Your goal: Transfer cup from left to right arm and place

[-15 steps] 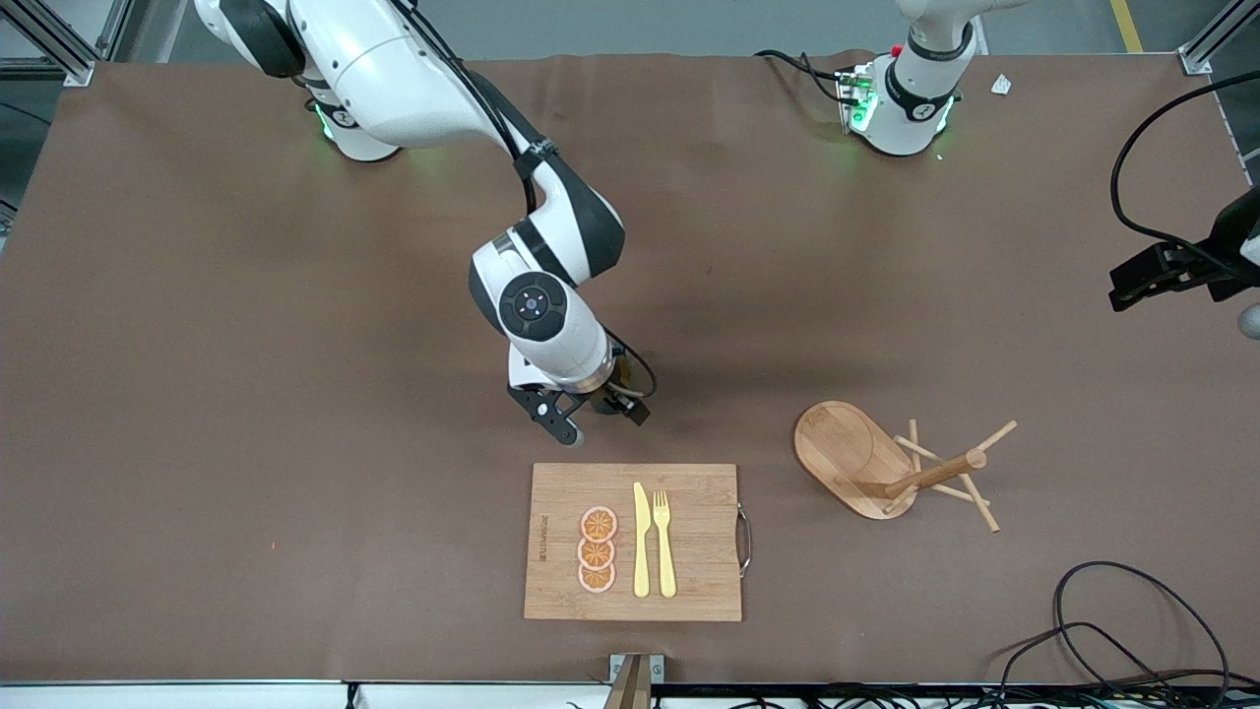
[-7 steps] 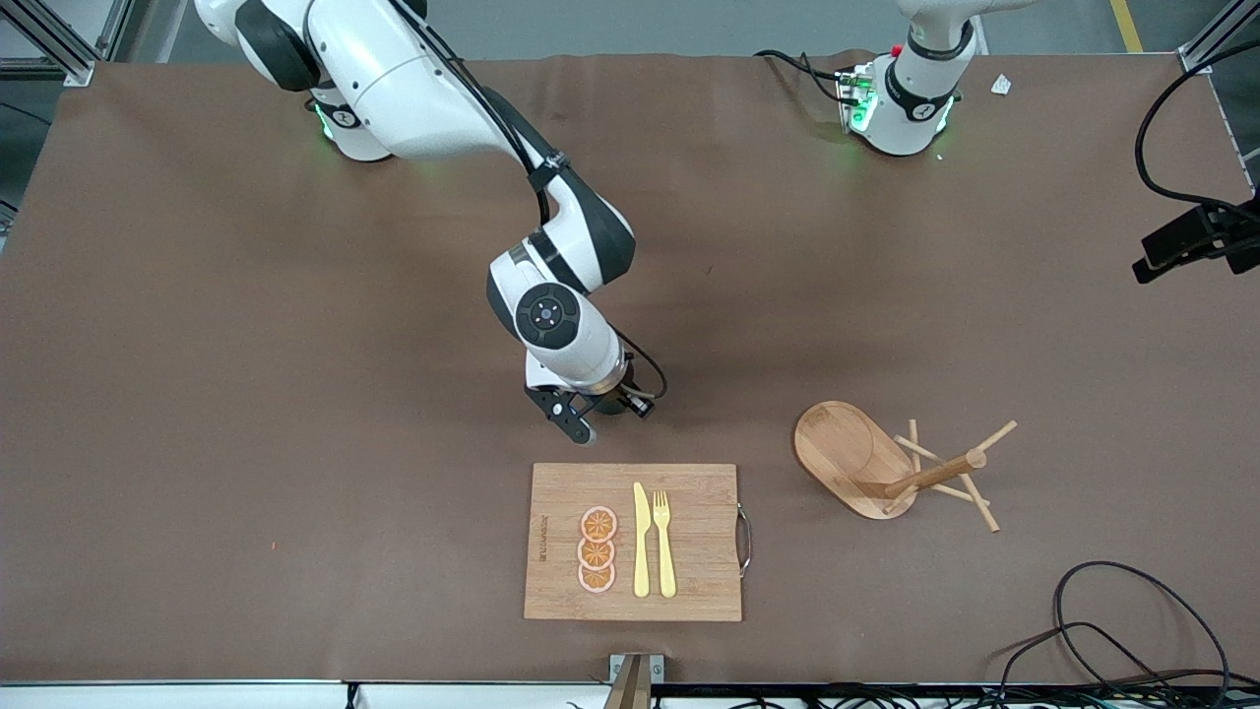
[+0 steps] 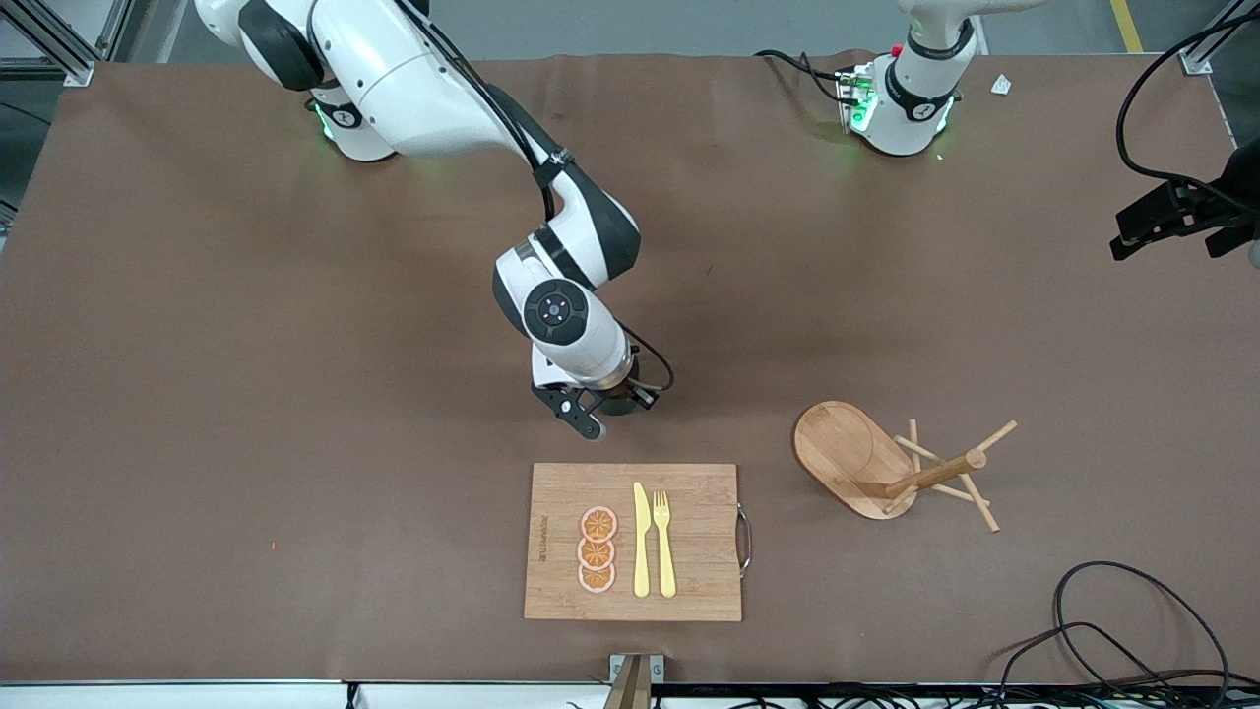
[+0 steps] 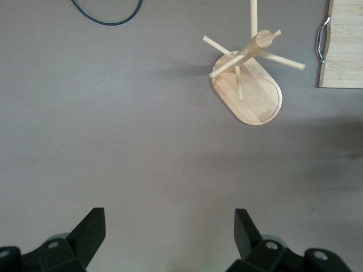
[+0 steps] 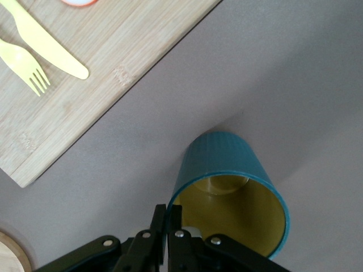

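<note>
The cup [image 5: 227,181], dark teal and ribbed with a yellow inside, stands on the brown cloth a short way from the wooden cutting board [image 5: 85,85]. My right gripper [image 5: 168,218] is shut on its rim, one finger inside the wall and one outside. In the front view the right gripper [image 3: 596,418] hangs just farther from the camera than the board [image 3: 689,542], and the right wrist hides part of the cup. My left gripper [image 4: 169,215] is open with nothing between its fingers. It waits over the table's edge at the left arm's end [image 3: 1147,222].
On the board lie a yellow knife [image 3: 641,540], a yellow fork [image 3: 664,544] and three orange slices [image 3: 597,551]. A wooden mug tree [image 3: 886,463] stands toward the left arm's end. Black cables [image 3: 1132,630] lie near the front corner there.
The right gripper has closed on the cup's rim and shifted slightly toward the left arm's end. The left gripper has drifted along the table's edge, still open.
</note>
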